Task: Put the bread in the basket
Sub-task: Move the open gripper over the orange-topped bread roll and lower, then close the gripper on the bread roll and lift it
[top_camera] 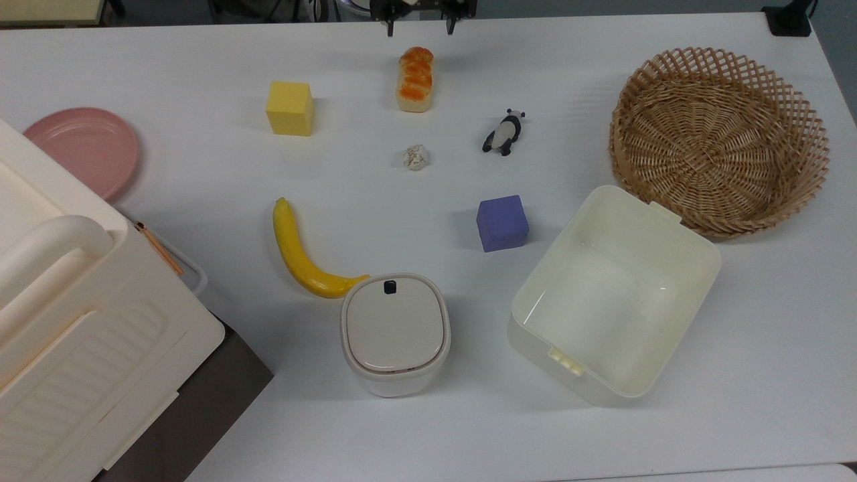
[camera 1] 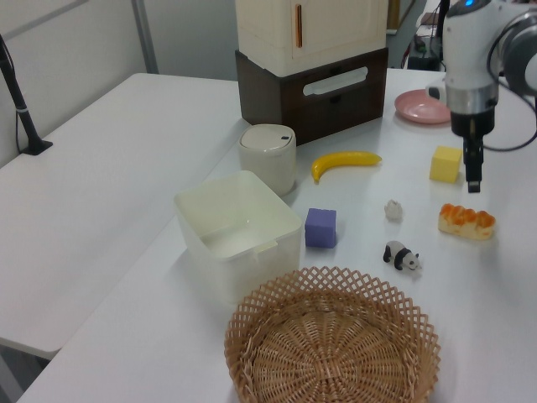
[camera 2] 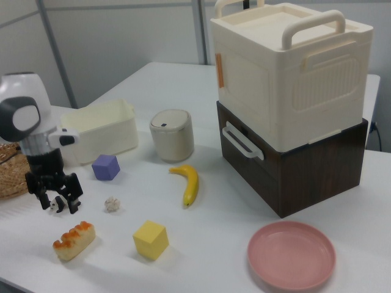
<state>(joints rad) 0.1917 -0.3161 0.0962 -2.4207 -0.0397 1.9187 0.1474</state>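
The bread (top_camera: 415, 78), a small loaf with an orange-brown braided top, lies on the white table near the top view's upper edge. My gripper (top_camera: 420, 25) hangs open just beyond its far end, with nothing between the fingers. In the left view the gripper (camera 1: 474, 178) is a little above the bread (camera 1: 466, 221). In the right view the gripper (camera 2: 58, 200) hovers above and behind the bread (camera 2: 73, 240). The round wicker basket (top_camera: 720, 144) stands empty at the top view's right, far from the bread, and appears as the basket (camera 1: 331, 348) in the left view's foreground.
Around the bread lie a yellow cube (top_camera: 290, 108), a toy panda (top_camera: 504, 132) and a whitish ball (top_camera: 416, 157). Further off are a purple cube (top_camera: 502, 223), a banana (top_camera: 301, 254), a cream tub (top_camera: 616, 294), a lidded bin (top_camera: 395, 331), a pink plate (top_camera: 84, 150) and stacked boxes (top_camera: 67, 335).
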